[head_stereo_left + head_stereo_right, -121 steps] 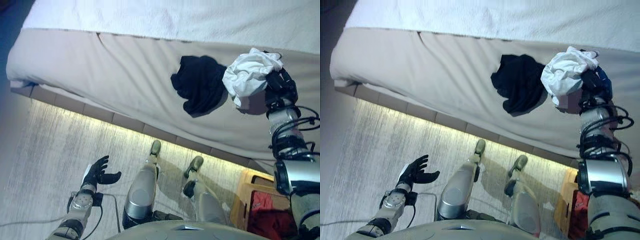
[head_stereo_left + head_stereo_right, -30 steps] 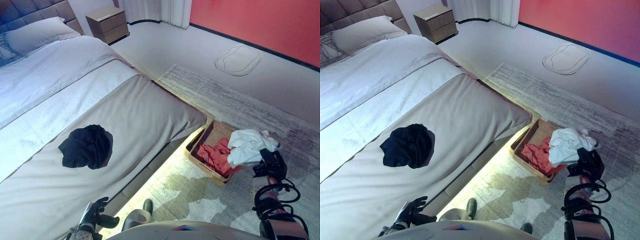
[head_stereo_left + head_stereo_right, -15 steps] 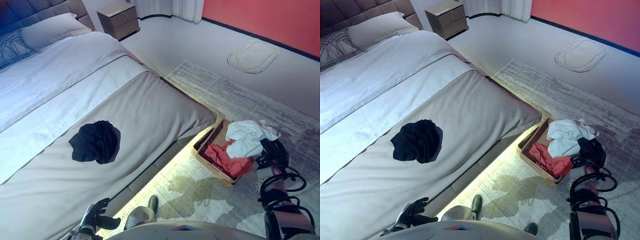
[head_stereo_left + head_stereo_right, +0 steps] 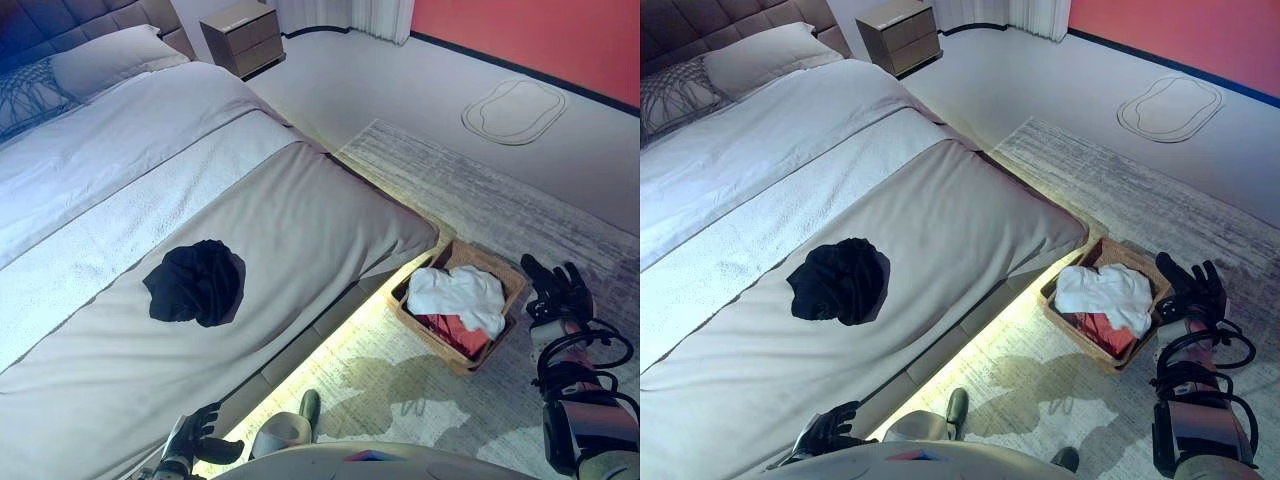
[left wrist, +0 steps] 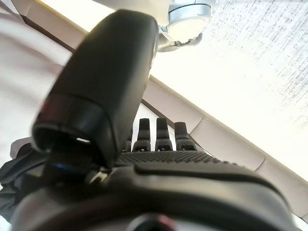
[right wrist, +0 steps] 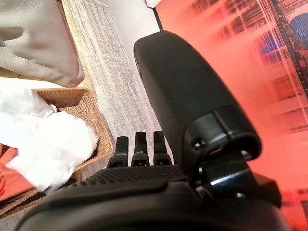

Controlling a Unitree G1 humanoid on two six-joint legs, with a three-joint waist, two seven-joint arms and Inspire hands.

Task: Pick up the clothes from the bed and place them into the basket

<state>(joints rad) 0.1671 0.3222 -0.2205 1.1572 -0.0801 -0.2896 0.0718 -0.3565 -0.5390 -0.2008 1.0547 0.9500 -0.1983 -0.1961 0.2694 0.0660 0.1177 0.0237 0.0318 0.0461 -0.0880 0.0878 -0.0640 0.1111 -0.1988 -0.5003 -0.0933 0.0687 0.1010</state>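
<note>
Right robot hand (image 4: 556,290) splayed empty beside woven basket (image 4: 512,283); we judge left robot hand (image 4: 190,443), relaxed, nearer the 1 crumpled black garment (image 4: 195,281) on bed (image 4: 300,215).

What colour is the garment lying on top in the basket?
White; the garment shows best in the left eye view.

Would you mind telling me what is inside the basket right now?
The basket holds a white garment lying on top of red clothing. Whatever lies beneath them is covered.
</note>
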